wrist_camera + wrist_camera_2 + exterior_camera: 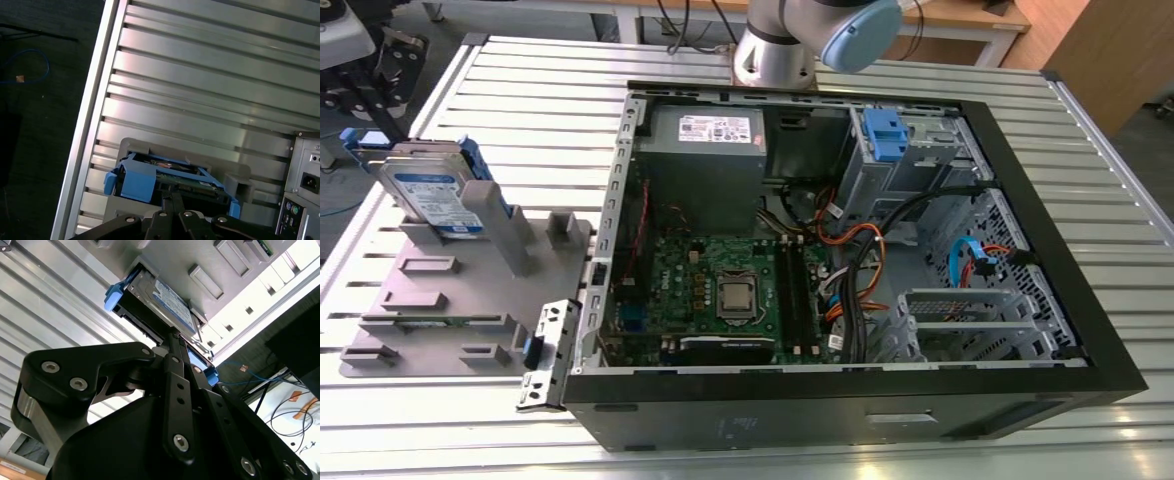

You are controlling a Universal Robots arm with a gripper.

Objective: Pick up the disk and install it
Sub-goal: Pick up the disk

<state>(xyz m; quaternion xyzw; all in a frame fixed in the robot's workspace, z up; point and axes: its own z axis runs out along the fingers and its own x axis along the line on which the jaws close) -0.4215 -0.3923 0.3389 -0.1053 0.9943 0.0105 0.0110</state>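
From my remote seat, the job looked barely begun. The flat silver-grey metal disk with a white-and-blue label and blue plastic side rails (434,195) stood on edge in the grey plastic holding fixture (440,300), on the ribbed aluminium table (520,80) at the exterior view's left. It was well apart from the open black desktop computer case (854,410).

In both wrist views I saw the black gripper (172,334) pointed at the disk's upper edge, midway between the two blue rails. Its fingers seemed drawn together to a narrow tip with nothing between them. I could not tell whether the tip touched the disk's edge or hung just short of it.

So, as I judged it, nothing had been picked up: the disk sat fully in its slot, untilted and ungrasped. Inside the case, the bare metal drive cage (961,310) near the front held no drive. The whole of the lift, the carry and the fitting was left to do.
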